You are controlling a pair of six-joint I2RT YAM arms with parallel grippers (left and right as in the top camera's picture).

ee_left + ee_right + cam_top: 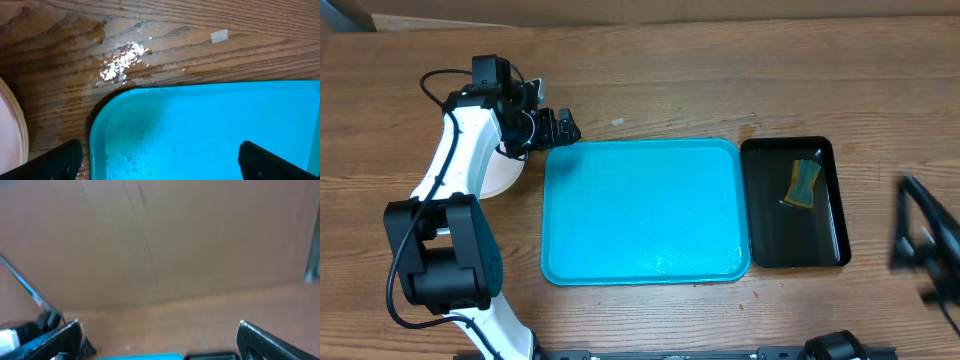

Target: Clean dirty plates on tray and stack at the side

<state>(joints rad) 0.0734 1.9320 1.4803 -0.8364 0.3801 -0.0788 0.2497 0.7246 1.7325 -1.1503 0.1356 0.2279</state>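
The plates (506, 178) are off the tray and sit on the worktop (650, 70) at its side, just behind and outboard of the left claw (563, 128). The arm hides most of them, so only a white round rim shows. How many are stacked there, and how clean they are, cannot be told. The turquoise tray (640, 270) lies directly beneath and ahead of that claw and carries nothing but beads of water, so the washing and stacking look done or very nearly so. What may be left is, at most, pulling the arms clear. The left claw is spread wide and holds nothing, one finger over the wet wood beside the plate rim and the other over the tray. The right claw (159, 339) is also spread wide and empty, raised near the worktop's right edge and blurred in both views. The narrow black tray (765, 250) with a yellow-green sponge (802, 184) in it lies between this claw and the turquoise tray. The worktop is brown wood-grain, darkened by damp patches just beyond the left claw. There a white foamy splash (120, 62) and a small pale scrap (219, 35) rest on it. Past the far edge stands plain cardboard-brown panelling, and nothing more of the room is visible.
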